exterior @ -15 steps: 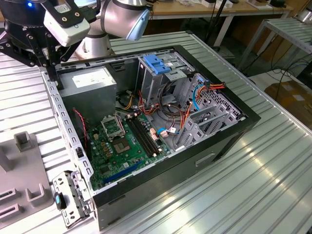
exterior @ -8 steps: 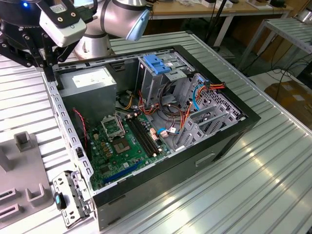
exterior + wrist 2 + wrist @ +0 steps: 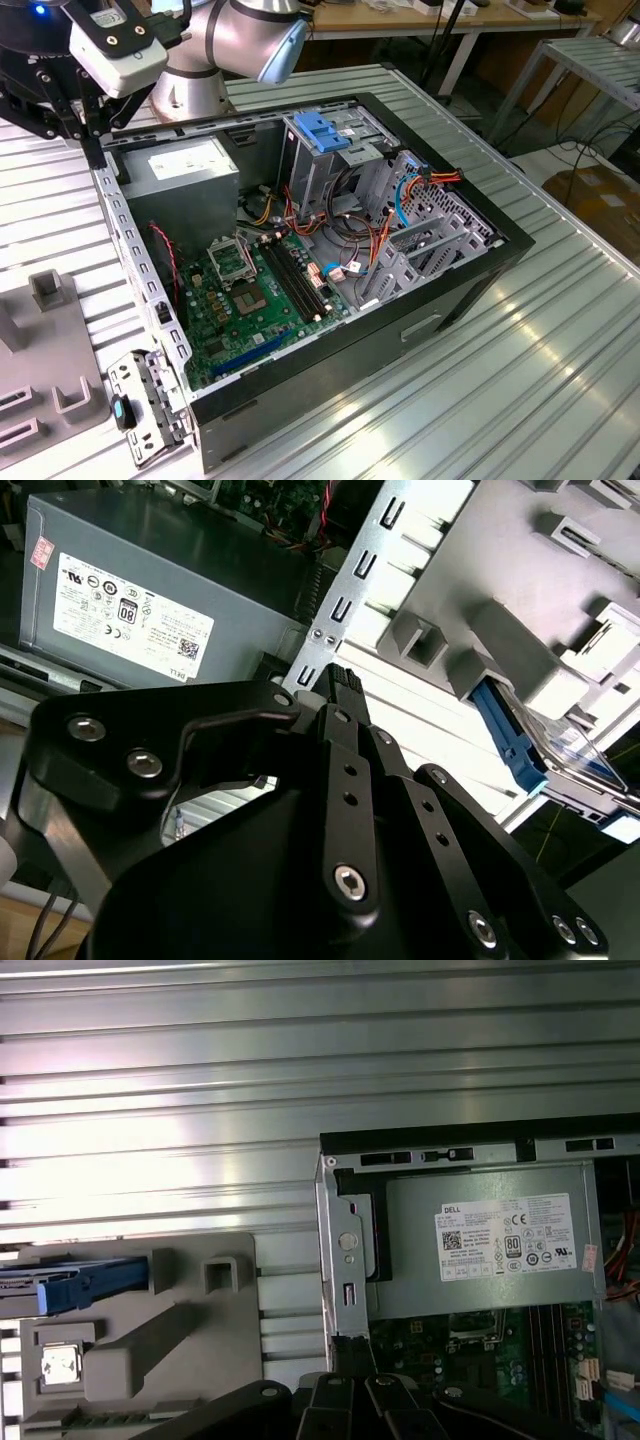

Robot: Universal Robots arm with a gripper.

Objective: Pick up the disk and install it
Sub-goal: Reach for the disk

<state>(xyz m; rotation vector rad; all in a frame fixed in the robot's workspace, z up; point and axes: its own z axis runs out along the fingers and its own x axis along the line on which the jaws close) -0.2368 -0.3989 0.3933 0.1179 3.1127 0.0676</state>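
1. Disk rests in the grey fixture tray at the exterior view's left, on the ribbed metal surface, untouched.
2. Claw hangs over the case wall by the power supply, well apart from the disk, pressed together on nothing.
3. Open computer case holds the drive cage further right.
4. Judged: pick-up is not yet done. A grasp needs the claw spread over the tray.
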